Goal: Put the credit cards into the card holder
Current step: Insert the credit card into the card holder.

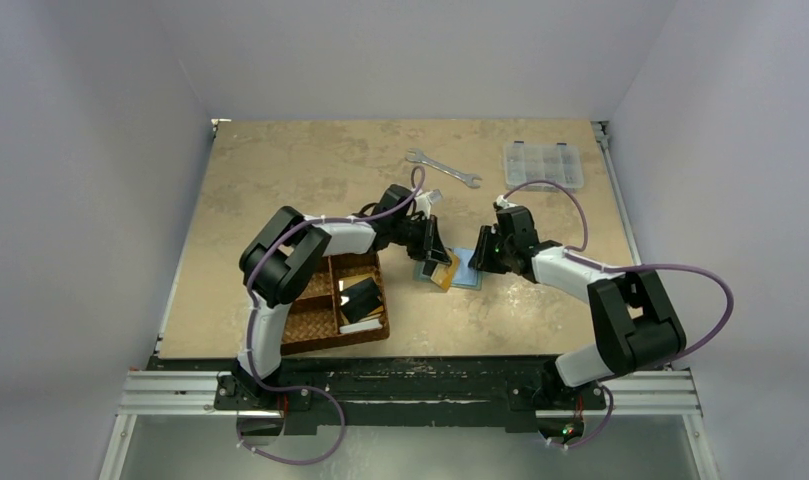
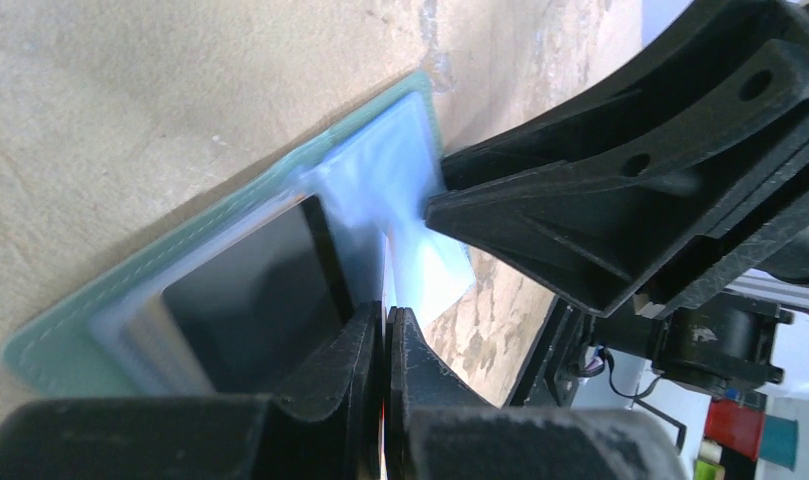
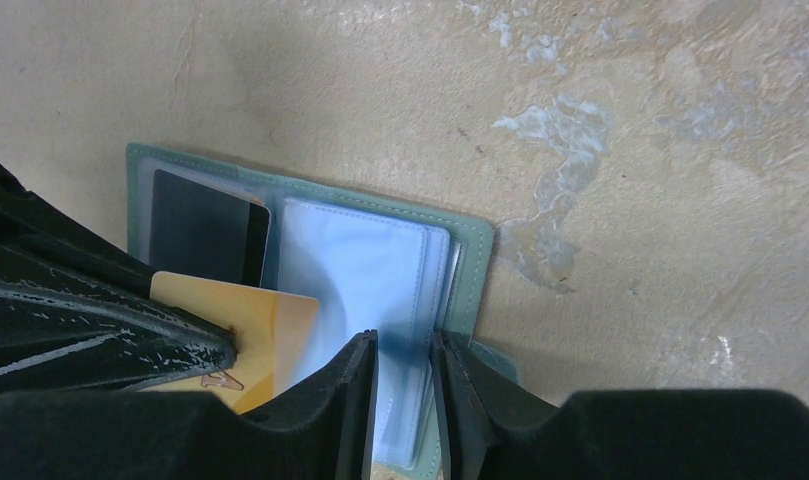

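Locate the card holder (image 1: 465, 272) lying open and flat on the table (image 1: 280, 170), just beside the basket (image 1: 310, 335), on the basket's right side.

Count 1 card as stowed: note the black card (image 3: 205, 240) seated in a clear pocket on the half of the holder nearer the basket.

Treat the orange card (image 3: 255, 325) as in progress. Find it pinched by its edge in the left gripper (image 2: 385, 335), jaws closed fully on it, reaching in from the basket side. Note its leading edge lying over the open holder, at or just under the clear pocket sheets (image 3: 360, 260). Cannot tell whether inside a pocket yet, so do not count it as seated.

Find the right gripper (image 3: 405, 395) on the side of the holder away from the basket, jaws partly closed and nipping those sheets between the fingertips, probably to hold a pocket open and keep the holder from sliding.

Count at least 3 more cards as outstanding: look inside the basket, at the end nearest the holder, for 1 apparent second black card (image 1: 361, 293), 1 gold card under it and 1 white card (image 1: 364, 324), all loose and untouched. Cannot rule out more underneath.

Rate progress as early: 1 of at least 5 visible cards in place, 1 at the pocket mouth, at least 3 waiting. Allow for 3 remaining actions: seat the orange card, release it, fetch from the basket.
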Robot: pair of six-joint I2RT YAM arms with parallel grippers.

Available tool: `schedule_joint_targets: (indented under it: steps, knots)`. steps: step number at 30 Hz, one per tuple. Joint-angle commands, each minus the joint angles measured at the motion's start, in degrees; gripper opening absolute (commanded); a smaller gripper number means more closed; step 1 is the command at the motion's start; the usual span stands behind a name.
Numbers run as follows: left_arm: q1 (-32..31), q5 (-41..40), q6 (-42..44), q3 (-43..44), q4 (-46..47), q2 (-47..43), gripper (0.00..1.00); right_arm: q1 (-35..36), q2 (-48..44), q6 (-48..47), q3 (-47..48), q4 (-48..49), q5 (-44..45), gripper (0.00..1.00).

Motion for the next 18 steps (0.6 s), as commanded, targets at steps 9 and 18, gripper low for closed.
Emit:
schedule_joint_targets:
  steps: [9, 18]
  knots:
    - [0.8, 3.8, -3.2, 0.8, 7.5, 2.3, 0.0, 0.9, 3.5, -0.5, -0.1, -2.3, -3.1, 0.34]
    - [2.9, 0.9, -10.3, -0.2, 10.4, 3.2, 0.0, 0.9, 3.2, -1.1, -0.3, -2.3, -3.3, 0.34]
